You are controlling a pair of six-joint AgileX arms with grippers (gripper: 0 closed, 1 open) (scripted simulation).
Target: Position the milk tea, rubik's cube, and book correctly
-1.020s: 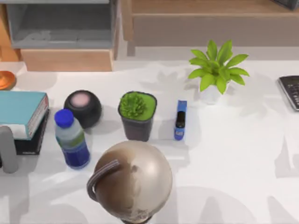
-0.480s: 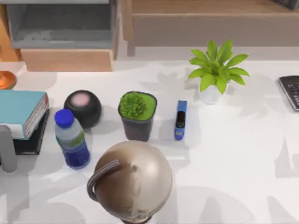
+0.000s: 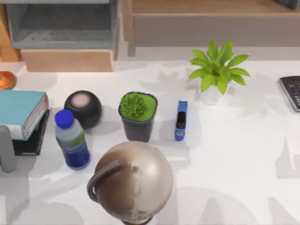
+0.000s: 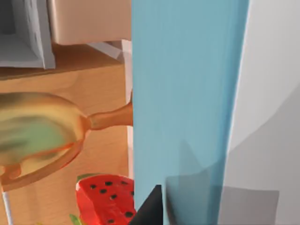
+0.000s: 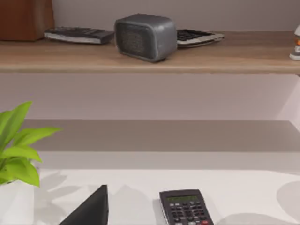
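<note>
Globe [image 3: 133, 183] front centre, teal book [image 3: 21, 112] stacked on a black book [image 3: 32, 140] at the table's left edge (left gripper just beside it, jaw state can't tell), water bottle [image 3: 71, 139] near its right.

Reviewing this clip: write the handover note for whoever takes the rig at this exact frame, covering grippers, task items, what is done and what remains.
Left gripper: a grey arm part stands at the table's left edge beside the book; the left wrist view looks close along the teal cover.
Right gripper: a dark fingertip shows near the calculator at the table's right.
Book: lies at the far left on top of a thin black book.
Milk tea and rubik's cube: locate them before moving.
Done: book looks stacked, whether finally placed I cannot tell.
Left: confirm book, place the other two.
</note>
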